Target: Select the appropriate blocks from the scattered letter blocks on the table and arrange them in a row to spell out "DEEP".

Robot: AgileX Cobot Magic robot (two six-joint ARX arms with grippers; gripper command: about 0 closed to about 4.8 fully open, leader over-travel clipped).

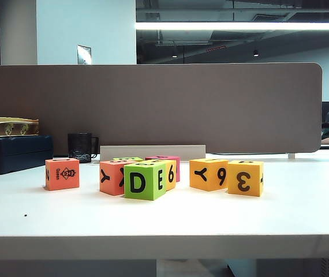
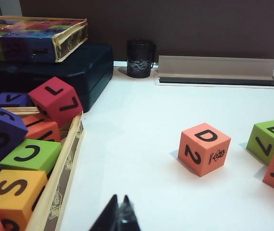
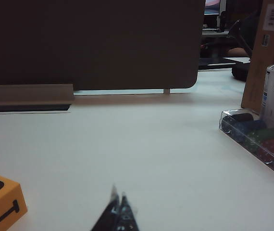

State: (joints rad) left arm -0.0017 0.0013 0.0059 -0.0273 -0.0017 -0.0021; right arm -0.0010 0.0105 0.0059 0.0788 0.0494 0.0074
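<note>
- Exterior view: foam blocks cluster mid-table (image 1: 32, 213), the green D cube (image 1: 145, 180) foremost; light, squashy, best pinched across flat sides.
- Left wrist view: left gripper (image 2: 119, 217) pinched shut, empty, near the orange D cube (image 2: 204, 149).
- Right wrist view: right gripper (image 3: 118, 214) closed, empty; amber P cube (image 3: 1, 202) beside it.

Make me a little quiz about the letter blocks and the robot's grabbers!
1. True or false: the left gripper is holding the red-orange block.
2. In the exterior view, which letter faces front on the lime-green block? A) P B) D C) S
3. Fill in: in the right wrist view, the amber block near the right gripper shows the letters P and ___.

Key
1. False: its fingertips are together, empty, above the table, apart from that block.
2. B.
3. T. That gripper is closed too, holding nothing.
</note>
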